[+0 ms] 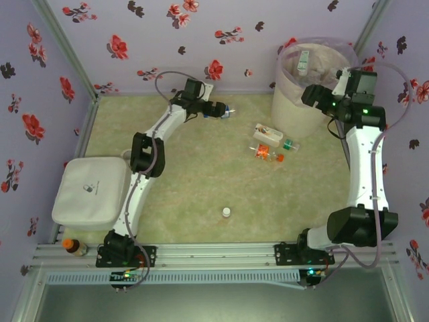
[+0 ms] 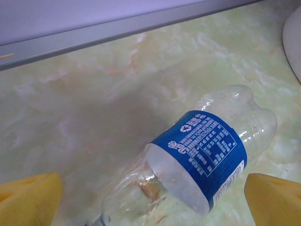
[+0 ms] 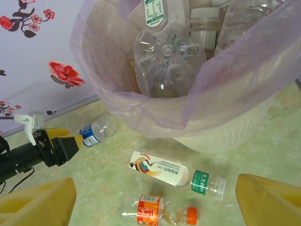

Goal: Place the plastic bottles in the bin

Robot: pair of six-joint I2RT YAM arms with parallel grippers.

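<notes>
Under the wide left tool (image 2: 151, 200) lies a blue-labelled bottle (image 2: 202, 150). The right tool (image 3: 153, 201), wide and empty, faces the bin (image 3: 235, 129).

Bottles (image 3: 169, 66) inside bin (image 1: 295, 114); loose bottles (image 1: 267, 134) on table (image 1: 201, 194) left of bin (one at left gripper (image 1: 228, 112)).

Pale green marbled table (image 1: 201, 181). Far right: bin (image 1: 298, 111), with white-and-green-labelled bottle (image 1: 289, 143) and orange-labelled bottle (image 1: 268, 155) just beside it. Elsewhere: blue-labelled bottle (image 2: 207, 146) far middle, white cap (image 1: 226, 212) near front, white box (image 1: 90, 191) left.
</notes>
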